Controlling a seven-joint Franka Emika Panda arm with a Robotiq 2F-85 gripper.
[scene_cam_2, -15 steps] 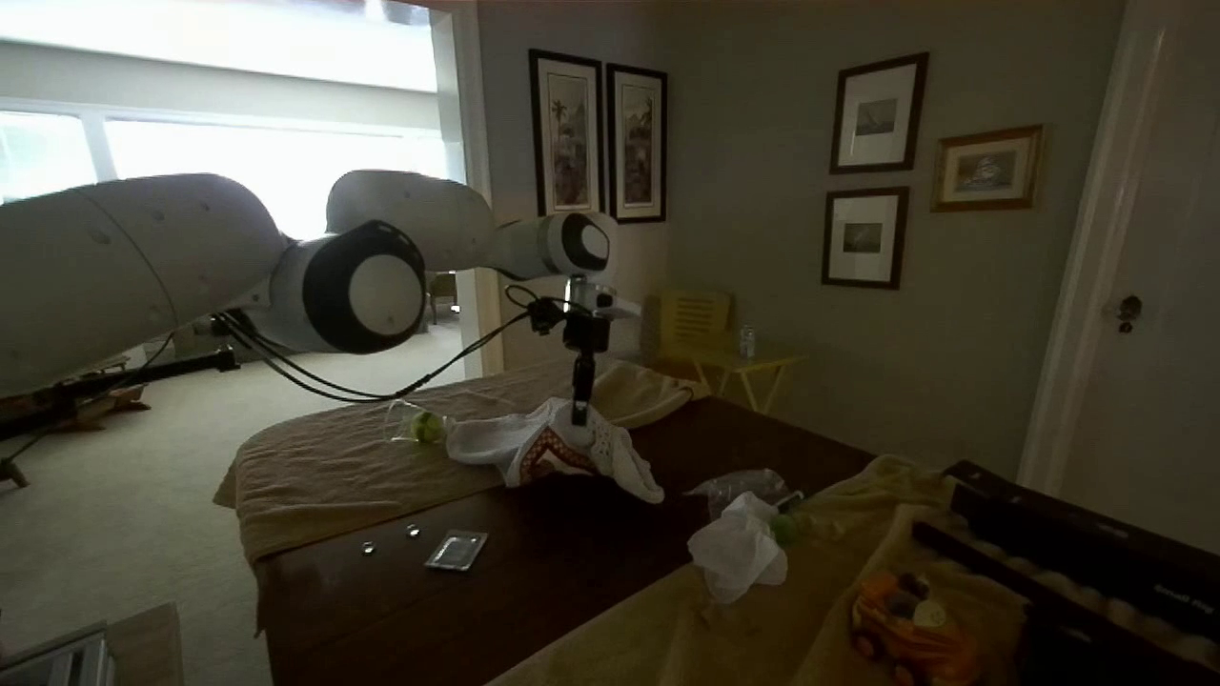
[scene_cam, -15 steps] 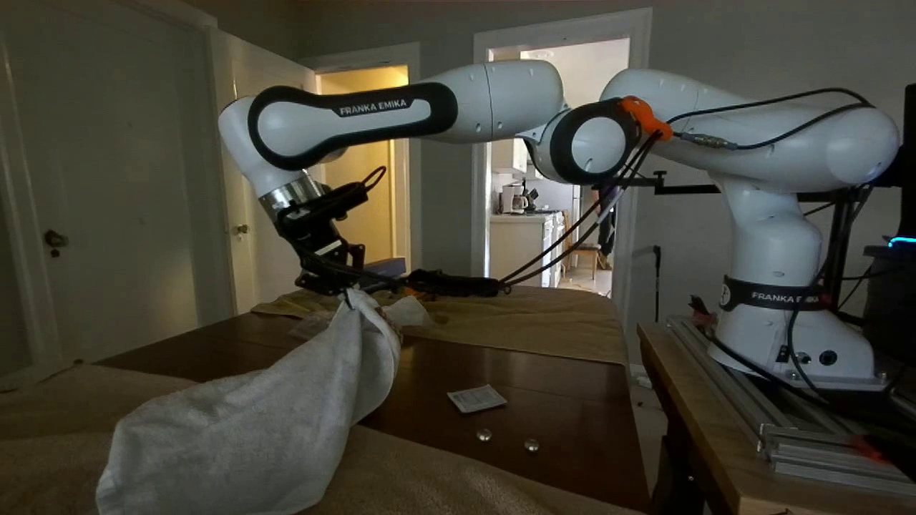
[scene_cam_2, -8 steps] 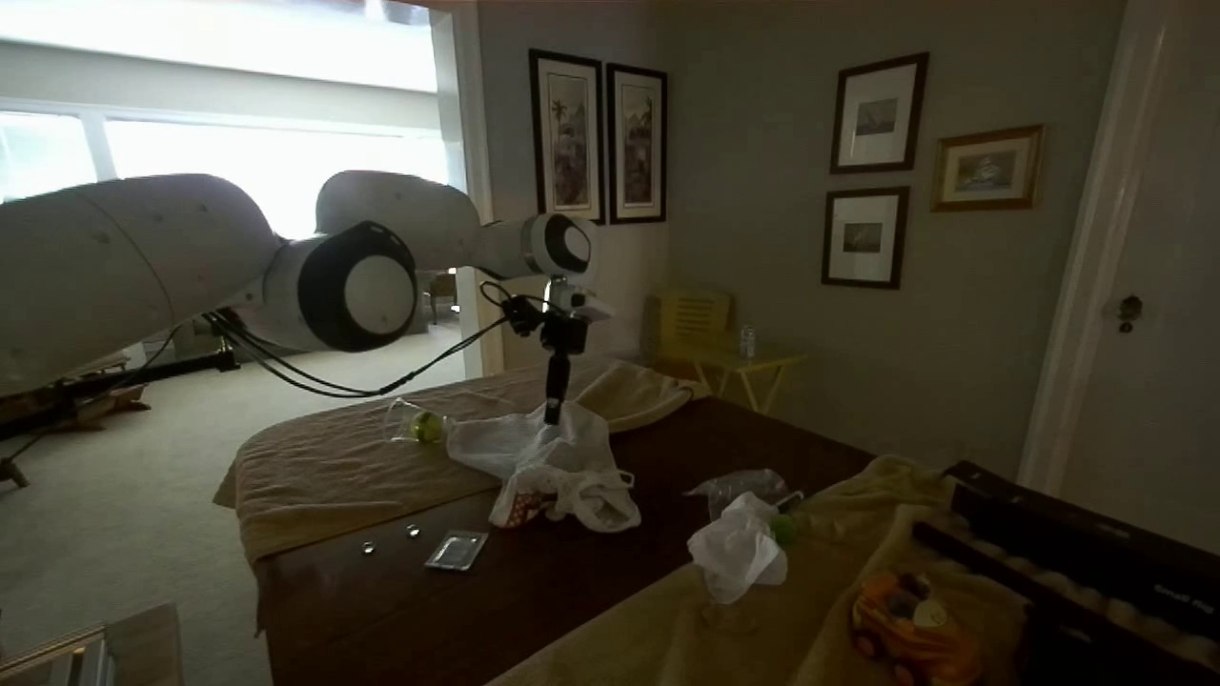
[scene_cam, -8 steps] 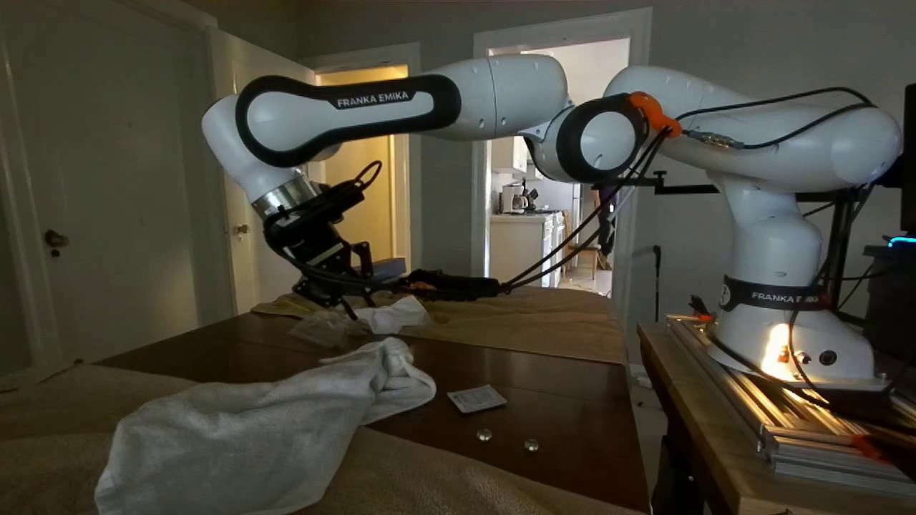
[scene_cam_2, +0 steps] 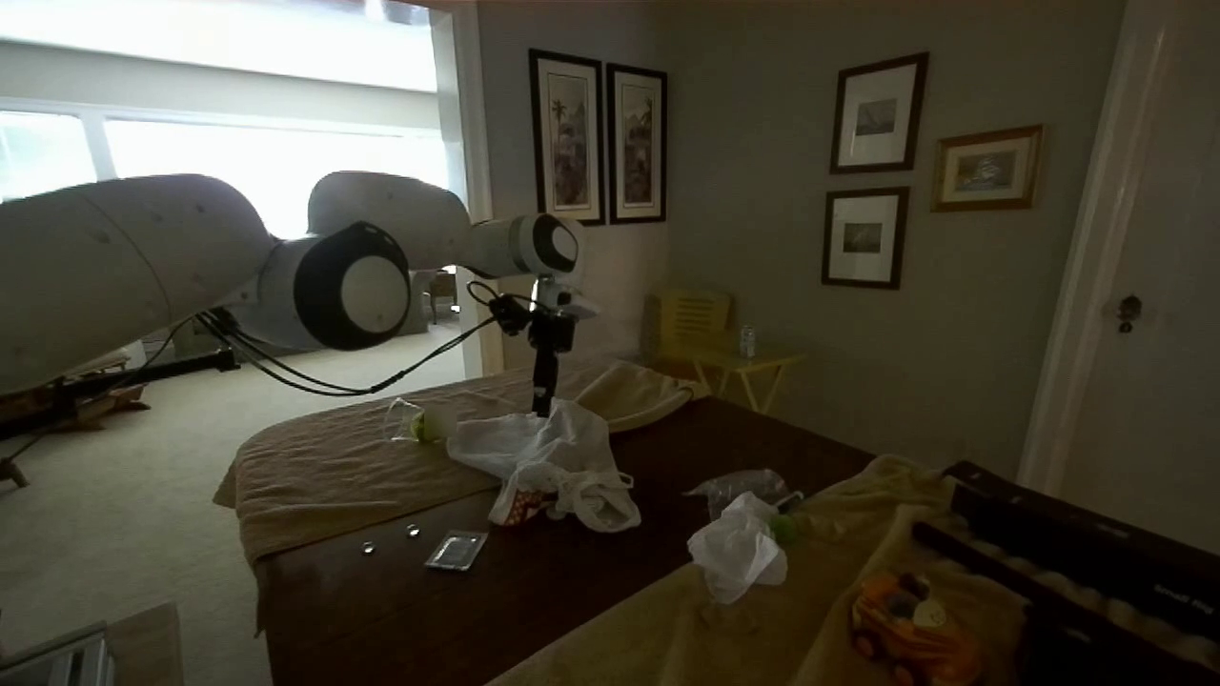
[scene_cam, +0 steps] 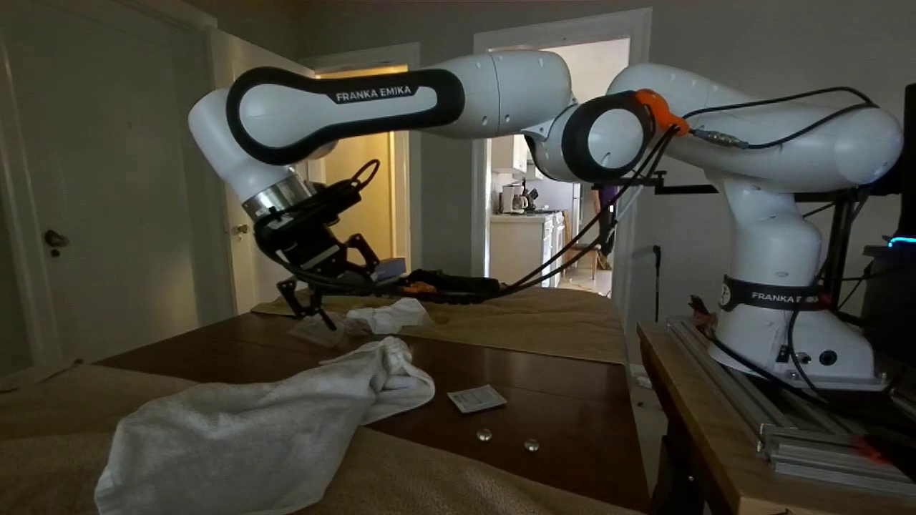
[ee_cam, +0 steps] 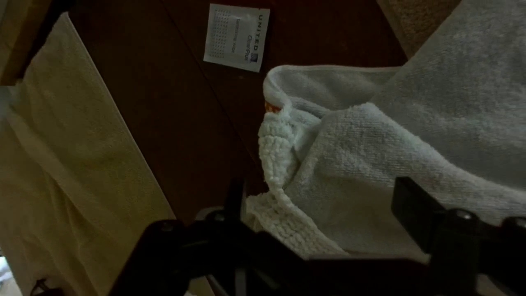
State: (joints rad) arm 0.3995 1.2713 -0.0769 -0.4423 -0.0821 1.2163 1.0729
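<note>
White towel (scene_cam: pixel 265 422) lies rumpled on the worktop (scene_cam: pixel 572 400); the jaws, spread wide and empty, hang just clear of its bunched end.

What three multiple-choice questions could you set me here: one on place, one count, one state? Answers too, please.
1. Where does the small packet lie?
A) On a tan cloth
B) On bare dark wood
C) On the orange toy

2. How many shiny round pieces lie near it?
A) Two
B) Four
C) Six

3. What state is the gripper in?
A) Clamped on the small packet
B) Shut, holding nothing
C) Open, holding nothing

1 B: both exterior views show it on that wood.
2 A: those views show only two.
3 C: in the wrist view its fingers stand apart, and the white towel lies below, unheld.
</note>
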